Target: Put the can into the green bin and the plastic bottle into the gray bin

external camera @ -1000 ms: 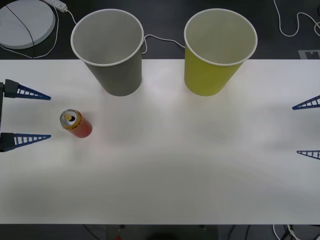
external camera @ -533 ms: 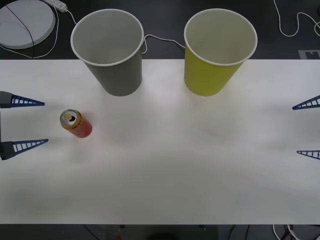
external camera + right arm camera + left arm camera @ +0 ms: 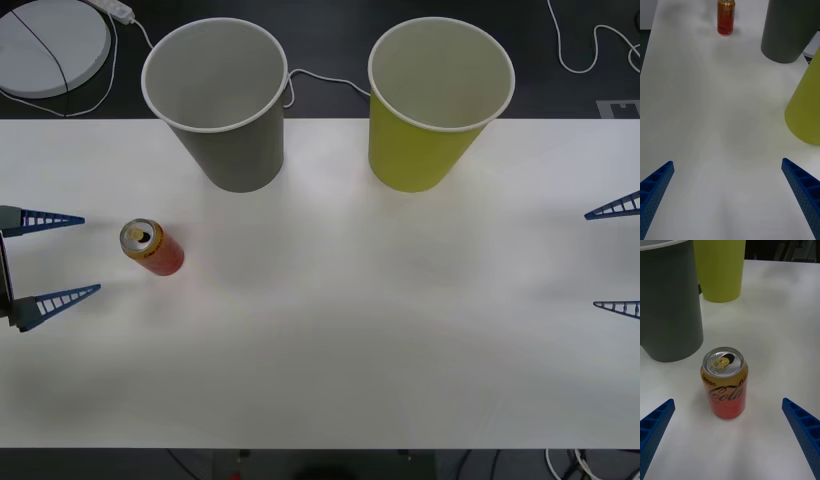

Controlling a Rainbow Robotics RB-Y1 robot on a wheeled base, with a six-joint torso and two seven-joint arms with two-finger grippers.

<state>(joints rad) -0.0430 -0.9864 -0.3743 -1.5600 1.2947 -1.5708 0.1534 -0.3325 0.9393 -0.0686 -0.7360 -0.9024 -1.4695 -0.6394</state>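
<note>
The red-orange can [image 3: 152, 247] stands upright on the white table [image 3: 340, 340] at the left, gold top up. My left gripper [image 3: 92, 254] is open just left of it, level with it and not touching. In the left wrist view the can [image 3: 725, 388] stands a little ahead of the blue fingers [image 3: 655, 427]. The gray bin [image 3: 213, 100] stands upright at the back left and the green bin [image 3: 440, 100] at the back right. My right gripper [image 3: 590, 260] waits open at the table's right edge. The plastic bottle is out of view.
A white round disc [image 3: 50, 45] and cables [image 3: 320, 80] lie on the dark floor beyond the table's far edge. In the right wrist view the gray bin [image 3: 790, 30] and the green bin [image 3: 807, 108] stand to one side of bare tabletop.
My left gripper has shifted toward the table's near side and now sits level with the can. The can, both bins and the right arm have not moved.
</note>
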